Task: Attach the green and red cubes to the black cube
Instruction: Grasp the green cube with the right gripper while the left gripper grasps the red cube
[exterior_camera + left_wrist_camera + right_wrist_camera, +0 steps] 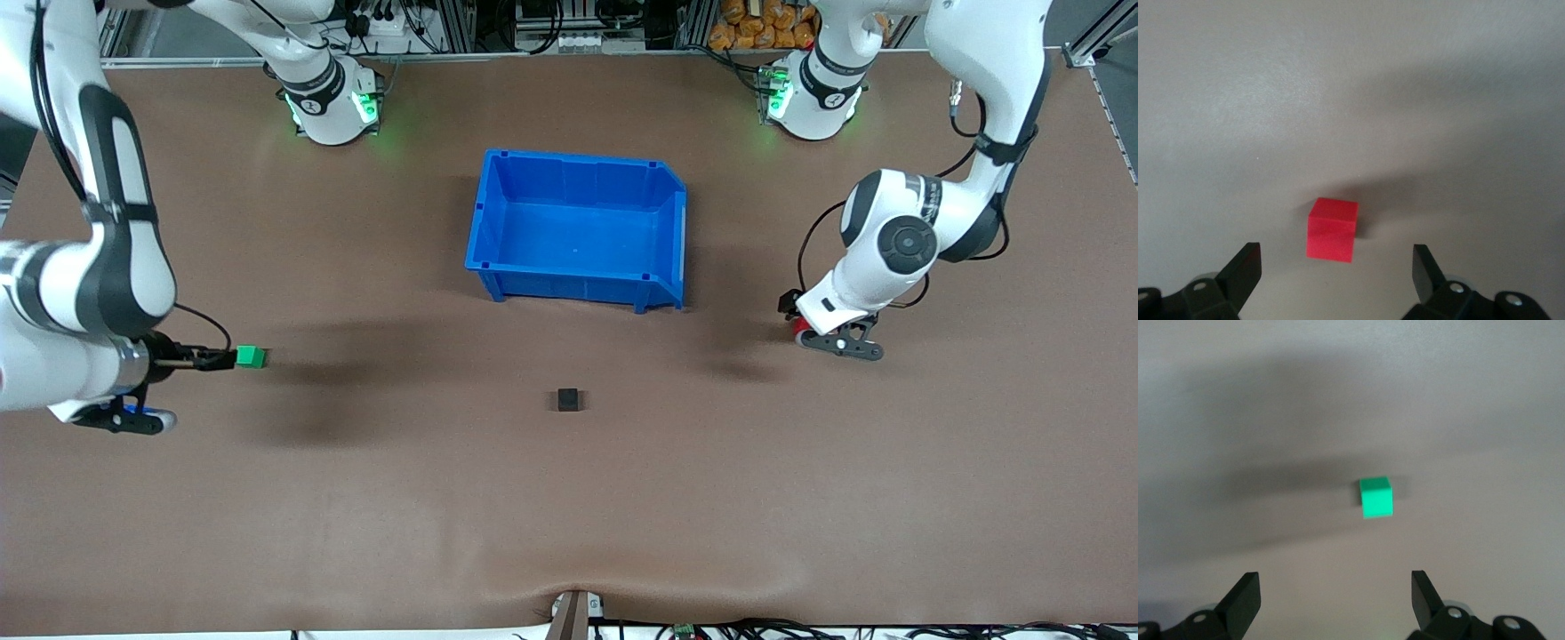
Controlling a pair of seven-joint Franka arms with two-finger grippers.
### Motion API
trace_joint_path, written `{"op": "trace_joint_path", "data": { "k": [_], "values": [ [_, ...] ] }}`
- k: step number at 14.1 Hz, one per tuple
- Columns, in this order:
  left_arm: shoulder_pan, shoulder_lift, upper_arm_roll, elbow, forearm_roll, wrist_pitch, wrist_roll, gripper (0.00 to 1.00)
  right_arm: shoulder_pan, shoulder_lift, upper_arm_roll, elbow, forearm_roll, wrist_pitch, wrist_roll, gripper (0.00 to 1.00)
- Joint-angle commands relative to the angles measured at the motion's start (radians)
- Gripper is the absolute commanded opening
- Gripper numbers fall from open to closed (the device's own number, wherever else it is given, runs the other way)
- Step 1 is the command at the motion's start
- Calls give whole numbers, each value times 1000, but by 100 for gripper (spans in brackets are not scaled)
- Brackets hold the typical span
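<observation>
Green cube (1376, 497): small, rigid, looks light; take by two flat sides.
Red cube (1331, 229): same.
Left hand (1337, 267): released, over red.
Right hand (1336, 590): released, over bench (444, 498) near green.

Brown table (569, 533); aluminium framing, cables along robots' edge; soft shadows on surface.

Red cube (801, 333) mostly hidden by left pincer (822, 336)
</observation>
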Motion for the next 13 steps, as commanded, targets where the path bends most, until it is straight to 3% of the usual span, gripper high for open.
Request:
{"op": "trace_joint_path", "data": {
  "k": [1, 5, 10, 11, 13],
  "values": [
    [0, 13, -3, 3, 91, 18, 17, 100, -33, 83, 19, 21, 2, 30, -7, 100],
    [1, 49, -6, 3, 135, 47, 73, 99, -43, 128, 19, -49, 2, 117, -27, 100],
    [15, 64, -6, 3, 135, 47, 126, 89, -78, 149, 19, -105, 0, 200, -114, 100],
    [18, 76, -8, 5, 135, 47, 126, 86, -81, 157, 19, -103, 2, 203, -114, 96],
    [20, 92, -8, 16, 112, 48, 112, 85, -86, 160, 19, -103, 0, 206, -114, 55]
  ]
}}
